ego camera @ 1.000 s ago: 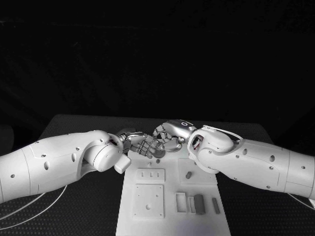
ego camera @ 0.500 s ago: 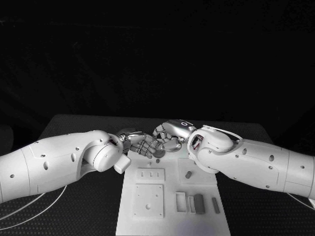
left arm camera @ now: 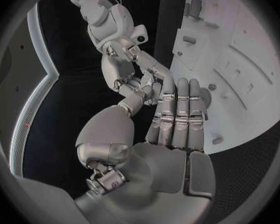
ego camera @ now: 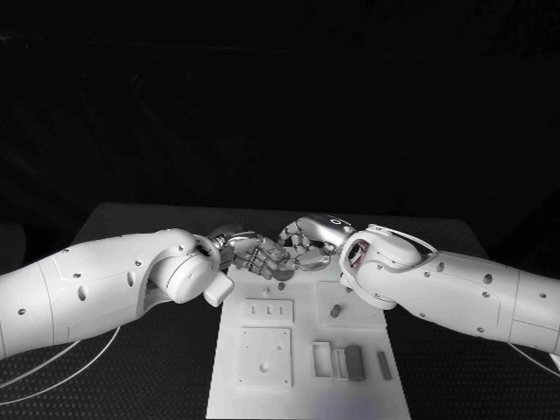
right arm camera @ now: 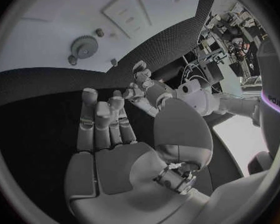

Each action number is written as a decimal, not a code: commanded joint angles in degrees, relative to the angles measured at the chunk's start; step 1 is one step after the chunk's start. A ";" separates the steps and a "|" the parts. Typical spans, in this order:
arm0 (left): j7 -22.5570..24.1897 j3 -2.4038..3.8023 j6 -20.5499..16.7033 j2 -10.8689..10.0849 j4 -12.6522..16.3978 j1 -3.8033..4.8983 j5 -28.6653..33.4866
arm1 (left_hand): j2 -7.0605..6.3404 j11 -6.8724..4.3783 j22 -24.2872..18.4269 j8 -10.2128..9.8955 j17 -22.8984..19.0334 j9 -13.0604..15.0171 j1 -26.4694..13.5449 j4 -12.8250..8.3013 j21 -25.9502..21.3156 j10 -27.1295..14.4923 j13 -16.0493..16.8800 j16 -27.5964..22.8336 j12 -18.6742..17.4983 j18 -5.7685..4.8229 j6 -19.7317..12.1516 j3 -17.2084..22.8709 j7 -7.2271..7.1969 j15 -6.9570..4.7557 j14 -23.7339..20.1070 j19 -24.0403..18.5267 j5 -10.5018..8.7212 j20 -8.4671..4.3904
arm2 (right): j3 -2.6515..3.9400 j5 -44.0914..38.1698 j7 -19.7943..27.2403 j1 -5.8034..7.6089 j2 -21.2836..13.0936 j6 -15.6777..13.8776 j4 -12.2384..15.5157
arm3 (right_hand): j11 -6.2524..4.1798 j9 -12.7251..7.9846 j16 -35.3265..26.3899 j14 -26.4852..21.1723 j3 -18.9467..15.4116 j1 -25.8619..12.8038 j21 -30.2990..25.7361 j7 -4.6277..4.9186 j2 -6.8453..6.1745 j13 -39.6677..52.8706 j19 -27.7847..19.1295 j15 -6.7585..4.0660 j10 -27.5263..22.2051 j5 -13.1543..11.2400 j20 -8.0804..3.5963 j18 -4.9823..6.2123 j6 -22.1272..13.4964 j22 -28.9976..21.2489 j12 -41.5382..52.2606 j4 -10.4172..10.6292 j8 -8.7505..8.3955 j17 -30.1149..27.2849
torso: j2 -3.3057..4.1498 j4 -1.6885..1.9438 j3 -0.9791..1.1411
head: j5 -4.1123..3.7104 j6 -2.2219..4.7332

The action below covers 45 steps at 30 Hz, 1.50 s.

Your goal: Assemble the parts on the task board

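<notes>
The black surface carries the white task board at its middle, running lengthwise away from the robot. Both white arms reach in over the board's far end, where the 2 silver hands meet close together, fingertips almost touching. The left robot hand has its fingers bent towards its thumb with a small part between them; the left wrist view shows them over the board's edge. The right robot hand is partly open, palm bare and fingers curled, as the right wrist view shows. On the board, a gear lies flat near that far end. Nearer the robot, several small grey parts stand in slots on the board's right side, and 1 short peg sits apart from them.
</notes>
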 commanded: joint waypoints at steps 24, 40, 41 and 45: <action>-12.84 -1.76 7.53 -0.98 0.85 0.08 -19.86 | -0.20 -0.58 2.47 0.35 1.32 0.64 -0.51 0.61 0.74 1.84 1.67 -0.81 0.24 -0.83 3.33 0.49 -2.36 -0.49 1.37 -0.22 -4.84 -0.64 | 2.05 27.07 12.39 3.09 -2.85 -7.42 -12.60 | 0.50 -0.38 -0.57 -1.94 -2.60 0.91 -0.93 1.45 1.47 -1.28 -2.12 0.59 -1.90 -0.18 1.35 0.78 -2.34 0.77 -0.16 -0.18 -0.27 -0.74 | -0.04 0.01 0.22 | -0.30 -1.13; -18.58 -2.57 5.69 1.65 0.87 -0.35 -26.06 | -0.15 -2.41 6.04 2.07 3.01 3.70 -4.06 -0.08 2.95 4.20 6.26 2.78 4.22 -0.79 6.74 0.98 -4.17 -2.27 3.97 2.16 0.93 -2.48 | 2.86 27.69 12.40 4.46 0.21 -5.12 -18.39 | 0.50 -0.43 -0.56 -2.07 -3.10 0.89 -1.01 1.46 2.01 -1.48 -2.26 0.60 -2.01 -0.18 1.46 0.78 -2.35 0.78 -0.08 -0.63 -0.22 -0.86 | 0.07 0.14 0.45 | -0.68 -2.75; -18.78 -2.57 5.66 1.96 0.65 -0.47 -26.70 | -0.13 -2.55 6.38 2.19 3.08 4.05 -4.37 -0.05 3.13 4.30 6.71 3.21 4.66 -0.76 6.99 1.05 -4.32 -2.40 4.14 2.39 0.93 -2.60 | 2.87 27.69 12.33 4.47 0.30 -4.94 -18.42 | 0.50 -0.43 -0.56 -2.08 -3.13 0.89 -1.02 1.46 2.04 -1.50 -2.27 0.60 -2.02 -0.18 1.47 0.78 -2.35 0.78 -0.07 -0.67 -0.22 -0.87 | 0.05 0.17 0.44 | -0.77 -2.90; -19.24 -2.56 5.88 2.80 0.04 -0.75 -28.03 | -0.15 -2.73 6.90 2.33 3.14 4.62 -4.70 -0.09 3.34 4.30 7.43 3.83 5.34 -0.73 7.28 1.21 -4.50 -2.55 4.24 2.61 0.93 -2.77 | 2.87 27.69 12.38 4.48 0.55 -4.84 -18.50 | 0.50 -0.44 -0.55 -2.10 -3.20 0.89 -1.02 1.46 2.12 -1.53 -2.28 0.60 -2.03 -0.18 1.48 0.78 -2.36 0.78 -0.06 -0.75 -0.21 -0.89 | 0.04 0.19 0.39 | -0.81 -3.08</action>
